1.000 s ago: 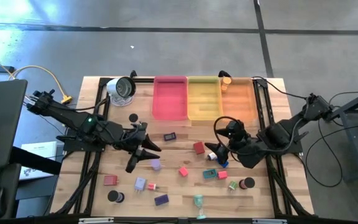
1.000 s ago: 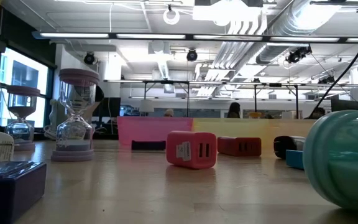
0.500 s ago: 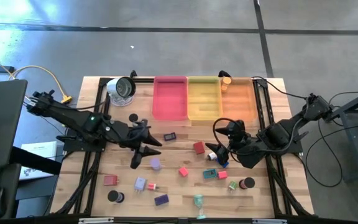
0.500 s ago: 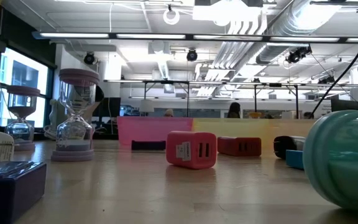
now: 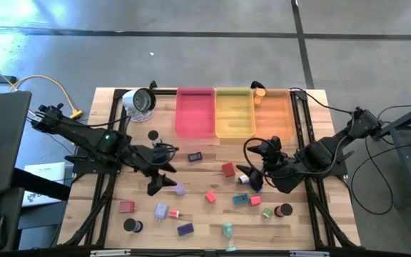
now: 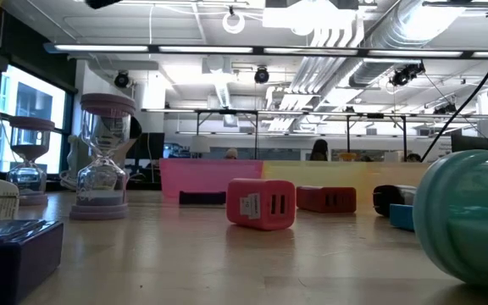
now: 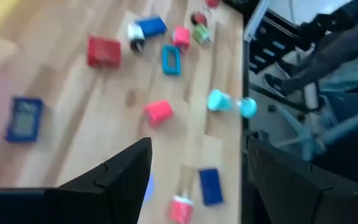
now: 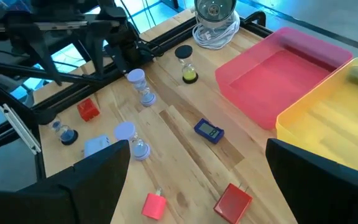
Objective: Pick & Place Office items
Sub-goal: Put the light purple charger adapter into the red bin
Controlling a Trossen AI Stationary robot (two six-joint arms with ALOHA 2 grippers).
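Pink tray (image 5: pixel 194 113), yellow tray (image 5: pixel 234 114), orange tray (image 5: pixel 273 116) side by side.

Left arm reaches in from far left, left gripper (image 5: pixel 161 175) over mid-left tabletop, jaws apart. Right arm angles in from right, right gripper (image 5: pixel 252 177) jaws wide, empty.

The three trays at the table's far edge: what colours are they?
Pink, yellow and orange; clearest from the high view.
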